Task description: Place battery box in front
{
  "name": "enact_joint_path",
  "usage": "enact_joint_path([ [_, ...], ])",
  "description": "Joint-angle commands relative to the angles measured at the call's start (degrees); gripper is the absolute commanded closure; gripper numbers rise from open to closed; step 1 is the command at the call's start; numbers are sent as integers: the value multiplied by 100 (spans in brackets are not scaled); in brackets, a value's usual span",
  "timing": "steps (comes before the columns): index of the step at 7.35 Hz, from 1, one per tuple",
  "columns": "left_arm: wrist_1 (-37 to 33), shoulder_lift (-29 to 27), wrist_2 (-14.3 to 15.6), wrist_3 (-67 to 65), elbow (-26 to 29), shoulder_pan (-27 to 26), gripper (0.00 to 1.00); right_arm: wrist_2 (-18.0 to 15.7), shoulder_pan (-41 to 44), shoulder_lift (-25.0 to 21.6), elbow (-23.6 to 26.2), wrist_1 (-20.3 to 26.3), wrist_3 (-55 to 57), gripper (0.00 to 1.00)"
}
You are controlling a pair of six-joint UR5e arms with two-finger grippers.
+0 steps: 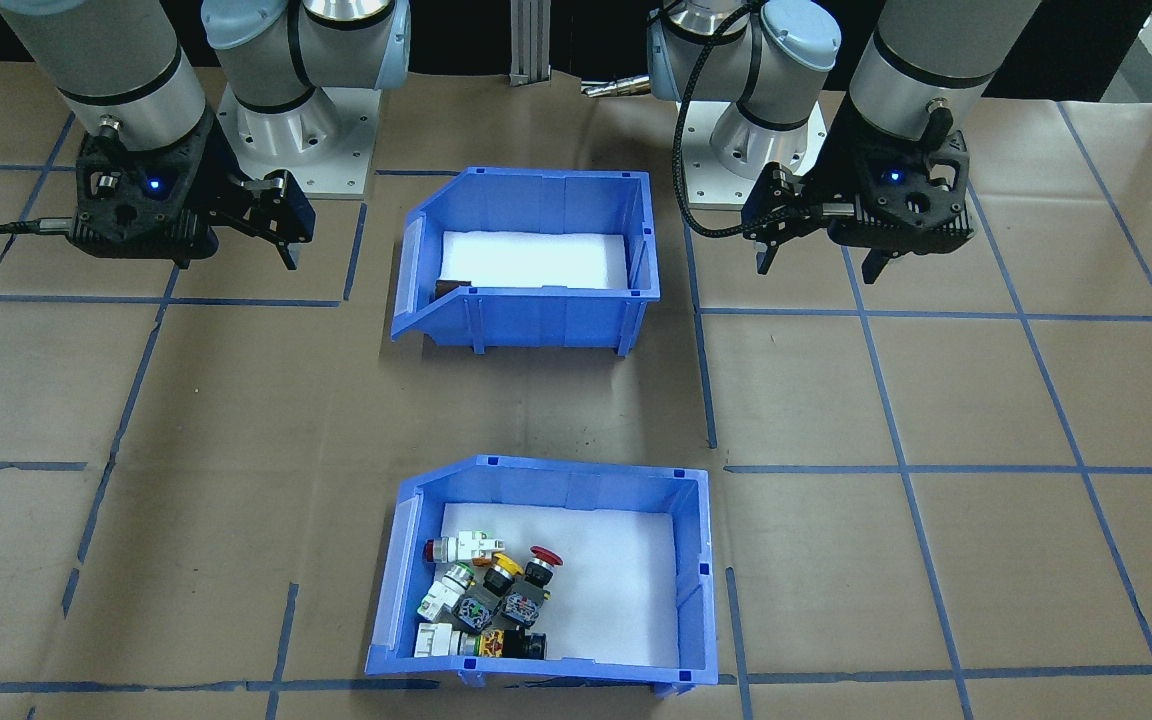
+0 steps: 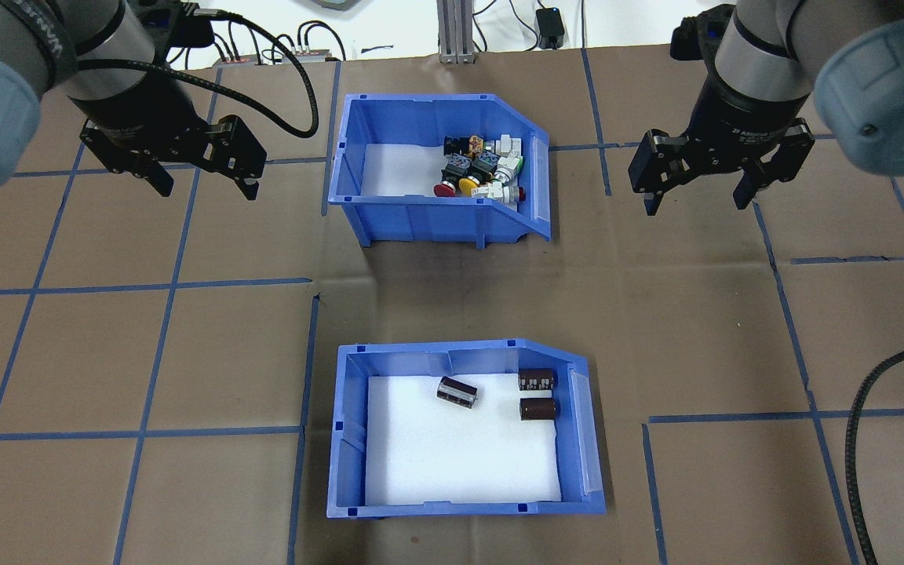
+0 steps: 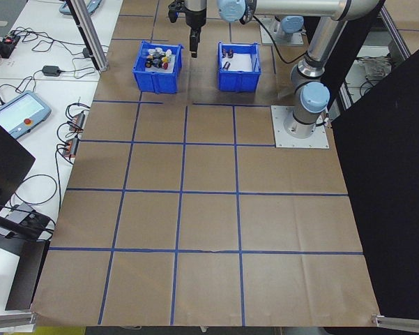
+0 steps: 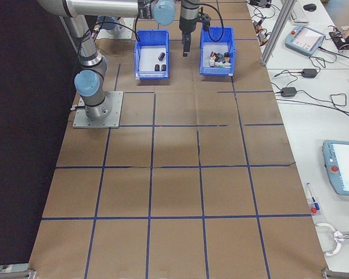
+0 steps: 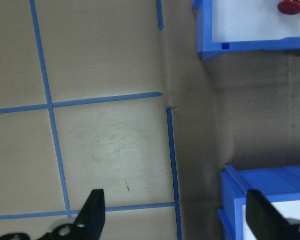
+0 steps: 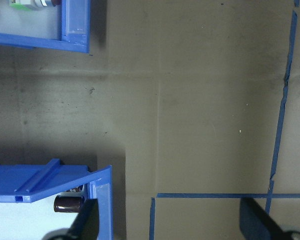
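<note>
Battery box (image 2: 464, 428) found on the tabletop (image 2: 185, 353) near the robot's base, apart from both pincers. Rigid blue plastic bin, sloped open front toward the robot's right; judged light and stiff, walls smooth and likely slippery. Best taken by pinching a straight upper wall or rim, kept level. Three loose dark cylindrical cells (image 2: 538, 395) inside on the white foam floor, two near the sloped front, one toward the middle; likely to roll if tilted.

Second blue bin (image 2: 440, 169) farther out, holding a heap of colourful push-button switches (image 2: 483, 166) bunched toward its sloped front.

Left pincer (image 2: 205, 166) spread wide, empty, hovering above bare tabletop beside the switch bin. Right pincer (image 2: 699, 187) likewise wide and empty, on the opposite side.
</note>
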Motion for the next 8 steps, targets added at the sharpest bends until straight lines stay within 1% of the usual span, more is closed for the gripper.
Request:
enact_joint_path([
  [1,-1,-29,-1,-17,77,0,0,-2,0,15,-29,-9,-1,0],
  [2,-2,66,-1,-26,-53,-9,0,-19,0,32,-37,-35,-19,0],
  [5,-80,146,-18,-228,-177,-9,0,-28,-17,146,-186,-53,-115,0],
  [6,-89,190,8,-411,-230,-18,0,-11,-9,251,-317,-44,-646,0],
  [7,-116,295,-88,-961,-317,-35,0,-2,-9,426,-502,-44,-974,0],
  [8,-151,487,-71,-1349,-588,-61,0,-2,17,680,-764,-44,-1299,0],
])
